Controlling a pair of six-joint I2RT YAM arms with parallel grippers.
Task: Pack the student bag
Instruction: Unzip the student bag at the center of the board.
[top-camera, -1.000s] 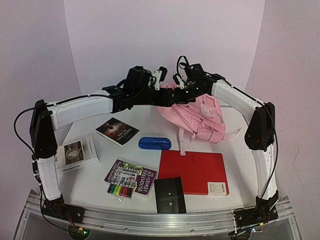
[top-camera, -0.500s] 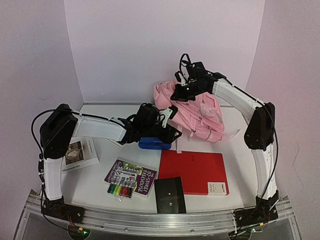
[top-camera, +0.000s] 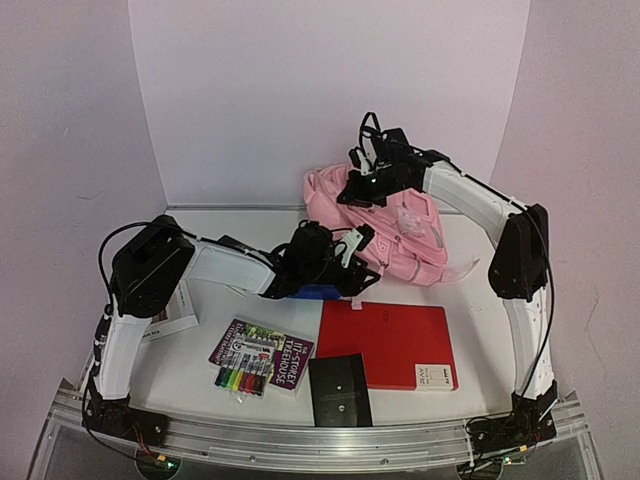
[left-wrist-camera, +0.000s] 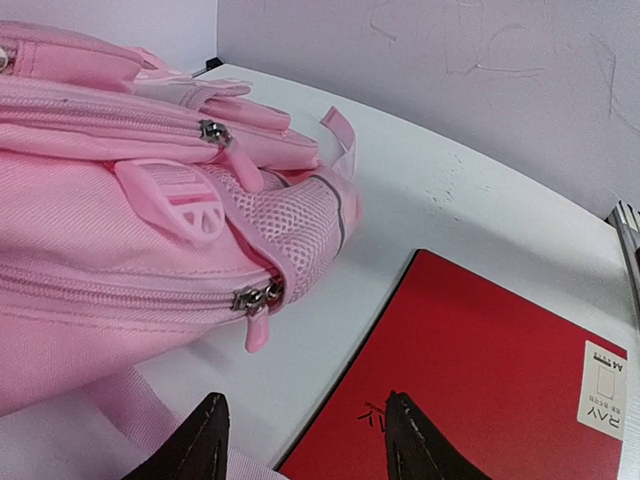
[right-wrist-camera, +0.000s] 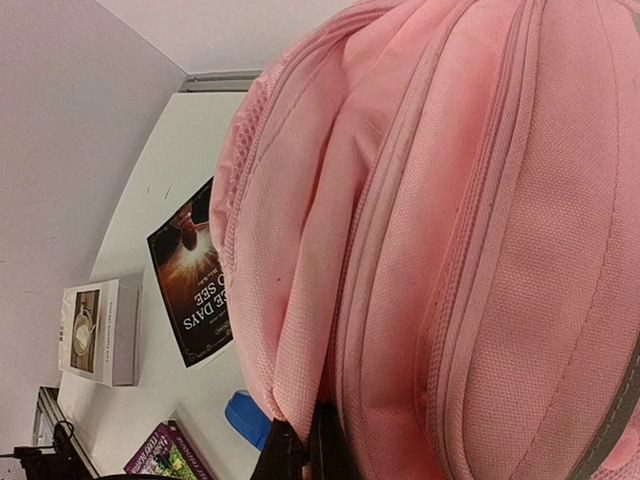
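Observation:
The student bag is a large pink backpack lying at the back of the table. My right gripper is at its top left, and in the right wrist view that gripper is shut on a fold of the bag's pink fabric. My left gripper hangs low by the bag's near side. In the left wrist view it is open with nothing between its fingertips, over bare table between the bag and a red notebook. A closed zip pull hangs just ahead of it.
A red notebook lies in front of the bag, with a black notebook beside it. A colourful book with markers lies front left. The left arm partly hides a blue case and a white box. A dark book lies left of the bag.
My left arm has swung from up beside the bag's top down and forward to the table at the bag's near side, its jaws narrowing a little. The right gripper kept its hold.

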